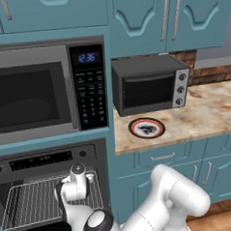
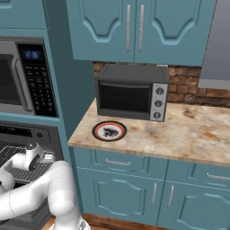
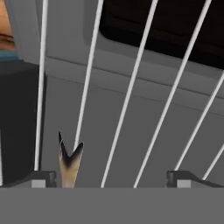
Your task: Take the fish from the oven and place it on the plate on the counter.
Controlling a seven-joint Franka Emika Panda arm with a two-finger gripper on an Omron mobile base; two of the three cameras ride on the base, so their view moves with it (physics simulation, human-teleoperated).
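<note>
The oven (image 1: 42,159) stands open with its wire rack (image 1: 31,202) showing, and my arm reaches down into it. In the hand view a forked brown fish tail (image 3: 69,162) pokes up between the rack's white bars (image 3: 127,100), just inside my left fingertip (image 3: 43,178). My gripper (image 3: 111,180) is open, its jaws spread wide, with nothing clamped between them. The rest of the fish is hidden below the frame. The plate (image 1: 147,128) (image 2: 109,131), red-rimmed with a dark centre, lies bare on the counter (image 1: 209,111) to the right of the oven.
A small black toaster oven (image 1: 149,84) stands on the counter just behind the plate. A keypad microwave (image 1: 34,93) sits above the oven. Teal drawers (image 2: 119,162) run under the counter, and bare worktop stretches right of the plate.
</note>
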